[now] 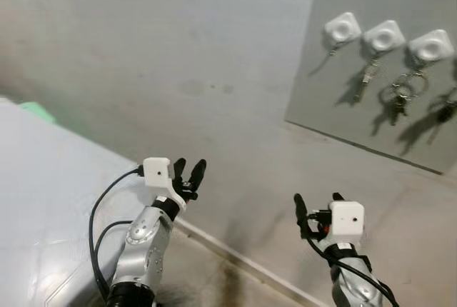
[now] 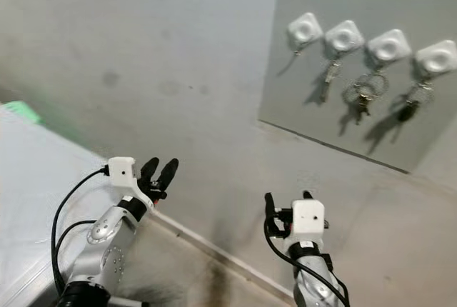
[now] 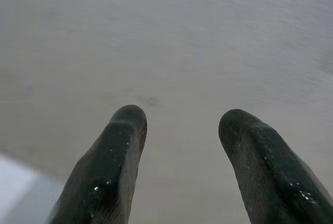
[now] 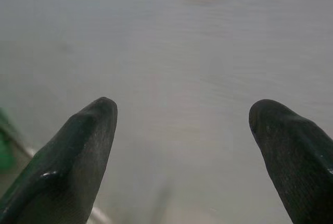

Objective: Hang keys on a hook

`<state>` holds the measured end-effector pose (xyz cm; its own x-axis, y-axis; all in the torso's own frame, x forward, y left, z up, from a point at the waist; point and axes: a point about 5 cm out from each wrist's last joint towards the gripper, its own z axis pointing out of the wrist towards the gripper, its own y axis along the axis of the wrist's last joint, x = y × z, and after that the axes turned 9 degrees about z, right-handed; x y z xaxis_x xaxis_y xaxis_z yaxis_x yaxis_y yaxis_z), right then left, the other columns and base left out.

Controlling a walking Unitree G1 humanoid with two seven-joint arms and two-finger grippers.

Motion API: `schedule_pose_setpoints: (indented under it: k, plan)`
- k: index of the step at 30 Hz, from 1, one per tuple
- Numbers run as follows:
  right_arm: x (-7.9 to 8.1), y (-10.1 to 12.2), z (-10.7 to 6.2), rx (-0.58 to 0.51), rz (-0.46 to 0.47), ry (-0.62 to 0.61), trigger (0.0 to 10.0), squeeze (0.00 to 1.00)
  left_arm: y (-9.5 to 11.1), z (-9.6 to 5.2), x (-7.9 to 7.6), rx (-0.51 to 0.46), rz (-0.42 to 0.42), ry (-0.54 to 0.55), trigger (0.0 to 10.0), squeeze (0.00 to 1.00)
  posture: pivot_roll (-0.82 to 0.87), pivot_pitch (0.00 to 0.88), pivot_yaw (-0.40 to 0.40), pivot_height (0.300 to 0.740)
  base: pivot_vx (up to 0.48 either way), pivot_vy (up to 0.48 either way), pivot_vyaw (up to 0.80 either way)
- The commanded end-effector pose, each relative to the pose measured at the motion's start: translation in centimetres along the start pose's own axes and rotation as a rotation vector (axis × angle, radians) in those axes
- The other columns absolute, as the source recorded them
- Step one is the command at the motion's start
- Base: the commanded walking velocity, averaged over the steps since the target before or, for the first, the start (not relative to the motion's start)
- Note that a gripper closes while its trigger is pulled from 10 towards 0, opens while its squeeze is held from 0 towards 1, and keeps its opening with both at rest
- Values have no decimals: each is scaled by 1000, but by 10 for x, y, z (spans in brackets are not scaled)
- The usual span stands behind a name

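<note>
Both arms are sitting low in the head views, raised toward a plain grey wall (image 1: pixel 178 50). Left end effector (image 1: pixel 188 173) is pointing up at the wall, its two black fingers (image 3: pixel 112 161) spread apart with nothing between them. Right end effector (image 1: pixel 317 205) is also aiming at the wall, fingers (image 4: pixel 78 156) spread wide and empty. White camera blocks are riding on both wrists, black cables looping down the left arm.

Up and to the right, a grey panel (image 2: pixel 300 100) is leaning flat on the wall, carrying four white hooks (image 2: pixel 344 36) in a row. Leftmost hook (image 2: pixel 304 29) is looking bare apart from its own small prong. Keys (image 2: pixel 362 91) on rings are hanging from the hooks to its right, well apart from both end effectors. Exact key count per hook is too small to tell.

A pale surface with a green object (image 1: pixel 37 111) at its far edge is lying at the left.
</note>
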<state>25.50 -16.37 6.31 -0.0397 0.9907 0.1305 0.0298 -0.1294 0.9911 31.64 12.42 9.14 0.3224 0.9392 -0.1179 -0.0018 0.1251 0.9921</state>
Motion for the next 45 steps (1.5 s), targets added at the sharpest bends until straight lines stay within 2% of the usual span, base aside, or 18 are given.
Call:
schedule_pose_setpoints:
  k: [1,16,23,31,39,45]
  plan:
    - [1,0,1,3,-1,0,10000,0,5,4,0,-12,23,-12,10000,0,-12,0,9,740,0,0,800]
    - [0,5,8,-27,-5,-8,10000,0,10,10,1,-7,39,-6,10000,0,-14,0,27,740,0,0,800]
    - [5,5,7,-33,-1,-8,10000,0,12,11,4,-5,51,-6,10000,0,-17,0,35,740,0,0,800]
    - [3,6,7,-38,-6,-8,10000,0,11,11,3,-3,48,-2,10000,0,-16,0,30,740,0,0,800]
    - [6,31,10,-155,39,29,10000,0,17,9,-2,-25,23,-7,10000,0,-17,0,24,740,0,0,800]
    - [9,35,11,-165,42,48,10000,0,17,9,-4,-24,9,-10,10000,0,-18,0,23,740,0,0,800]
